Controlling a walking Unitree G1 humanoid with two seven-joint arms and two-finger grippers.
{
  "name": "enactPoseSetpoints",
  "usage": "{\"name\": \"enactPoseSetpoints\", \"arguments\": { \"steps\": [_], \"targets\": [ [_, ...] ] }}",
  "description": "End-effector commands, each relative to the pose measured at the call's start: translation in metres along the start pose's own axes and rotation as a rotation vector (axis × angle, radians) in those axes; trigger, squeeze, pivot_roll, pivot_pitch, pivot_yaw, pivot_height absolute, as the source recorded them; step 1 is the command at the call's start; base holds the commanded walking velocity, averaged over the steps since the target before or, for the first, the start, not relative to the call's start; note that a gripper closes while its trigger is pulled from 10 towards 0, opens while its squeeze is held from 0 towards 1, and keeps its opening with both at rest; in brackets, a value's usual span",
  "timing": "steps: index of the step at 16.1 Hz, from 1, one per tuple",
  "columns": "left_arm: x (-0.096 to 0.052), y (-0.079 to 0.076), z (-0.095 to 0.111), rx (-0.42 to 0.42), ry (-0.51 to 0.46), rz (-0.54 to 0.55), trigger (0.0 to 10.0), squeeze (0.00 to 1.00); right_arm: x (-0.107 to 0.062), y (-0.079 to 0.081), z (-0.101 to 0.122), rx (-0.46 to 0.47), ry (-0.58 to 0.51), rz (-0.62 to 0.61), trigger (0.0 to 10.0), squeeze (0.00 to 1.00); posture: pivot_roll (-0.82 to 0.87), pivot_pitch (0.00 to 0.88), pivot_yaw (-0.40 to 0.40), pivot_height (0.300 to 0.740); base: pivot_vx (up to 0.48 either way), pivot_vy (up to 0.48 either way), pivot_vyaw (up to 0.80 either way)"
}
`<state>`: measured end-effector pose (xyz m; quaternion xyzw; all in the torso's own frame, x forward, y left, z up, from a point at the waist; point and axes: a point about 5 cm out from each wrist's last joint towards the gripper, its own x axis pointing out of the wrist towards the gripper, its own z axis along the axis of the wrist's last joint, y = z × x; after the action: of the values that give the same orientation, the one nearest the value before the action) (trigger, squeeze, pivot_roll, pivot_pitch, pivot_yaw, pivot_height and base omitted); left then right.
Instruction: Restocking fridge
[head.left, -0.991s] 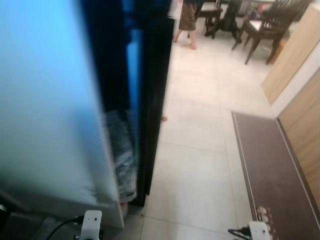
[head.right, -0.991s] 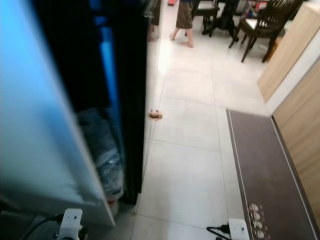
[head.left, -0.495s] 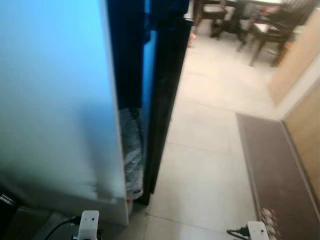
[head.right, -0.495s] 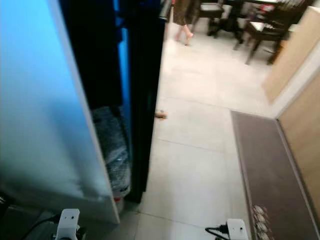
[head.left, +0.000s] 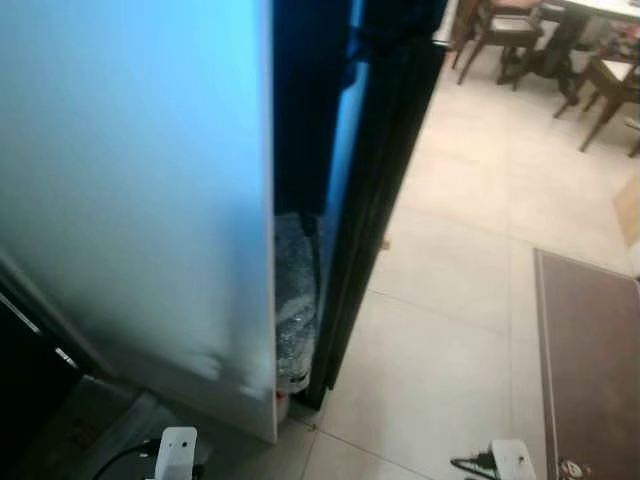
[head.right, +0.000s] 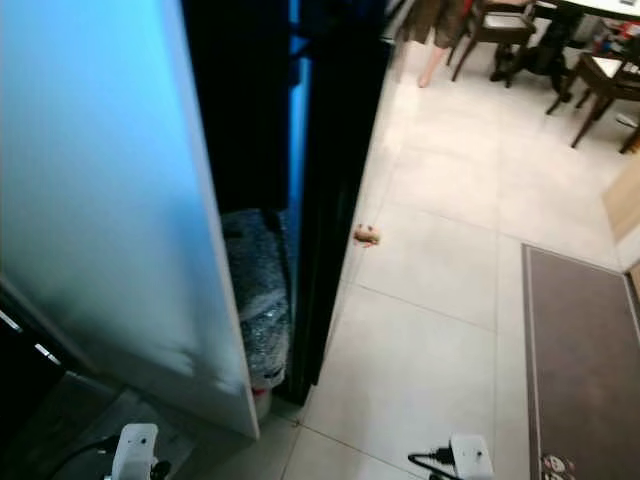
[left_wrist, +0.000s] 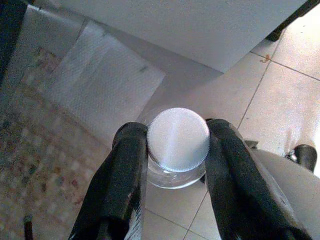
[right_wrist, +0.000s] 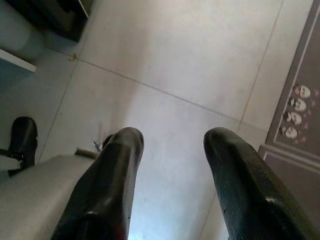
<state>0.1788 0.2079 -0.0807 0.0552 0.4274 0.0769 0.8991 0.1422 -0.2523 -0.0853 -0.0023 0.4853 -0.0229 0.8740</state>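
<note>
Clamping a clear jar (left_wrist: 176, 172) just under its silver ridged lid (left_wrist: 178, 139), the left gripper (left_wrist: 176, 150) hangs low over the tiled floor (head.right: 430, 340), fingers pressed on either side. Glass, by the look: rigid, smooth, likely slippery and breakable, so a hold below the lid rim seems wise. The right gripper (right_wrist: 172, 165) hangs empty, fingers spread wide. Ahead stands a flat panel, a silvery wrapped bundle (head.right: 262, 310) in the gap behind it. Beyond, a brown runner (head.right: 585, 350) and dining chairs (head.right: 490, 25).
</note>
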Motion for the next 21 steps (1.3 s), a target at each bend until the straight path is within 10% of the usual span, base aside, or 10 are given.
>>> {"name": "enactPoseSetpoints", "arguments": {
  "steps": [1, 21],
  "targets": [
    [-0.0006, -0.0007, -0.0034, -0.003, 0.015, -0.003, 10.0, 0.00, -0.0016, -0.0050, -0.0029, 0.004, 0.013, -0.014, 10.0, 0.00, 0.02, 0.033, -0.089, 0.740, 0.000, 0.000, 0.00],
    [-0.0015, 0.0022, -0.0088, 0.014, 0.042, 0.003, 10.0, 0.00, -0.0013, -0.0040, -0.0018, 0.009, -0.001, -0.018, 10.0, 0.00, 0.02, 0.032, -0.083, 0.740, 0.130, 0.000, 0.26]
  ]
}}
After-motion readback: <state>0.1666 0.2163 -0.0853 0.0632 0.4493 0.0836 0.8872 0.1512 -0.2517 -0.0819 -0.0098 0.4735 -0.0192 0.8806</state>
